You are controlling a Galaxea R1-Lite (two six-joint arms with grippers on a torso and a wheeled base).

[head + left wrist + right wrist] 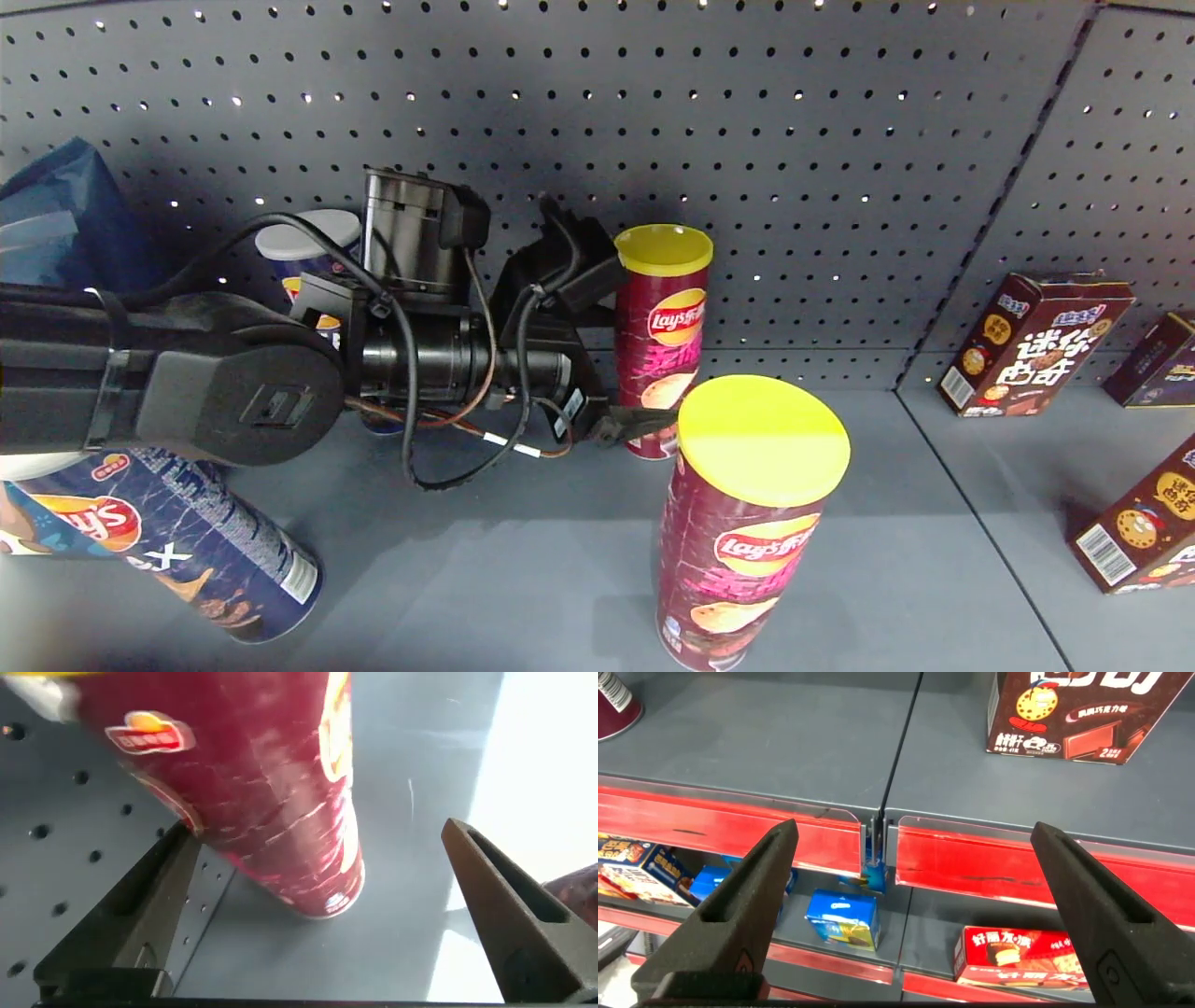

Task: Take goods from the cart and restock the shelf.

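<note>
A maroon chip can (663, 336) with a yellow lid stands upright at the back of the grey shelf (523, 551), against the pegboard. My left gripper (637, 378) is open, one finger on each side of this can (280, 793), and its fingers (140, 924) are apart from the can's wall. A second maroon can (747, 523) stands nearer the front. My right gripper (915, 915) is open with nothing between its fingers, in front of the shelf's red front rail (990, 863).
A blue chip can (187, 551) stands upright at the left, and another one with a white lid (308, 247) stands behind my left arm. Brown biscuit boxes (1036, 341) fill the right section. Lower shelves hold blue packets (842, 919) and a red box (1018, 957).
</note>
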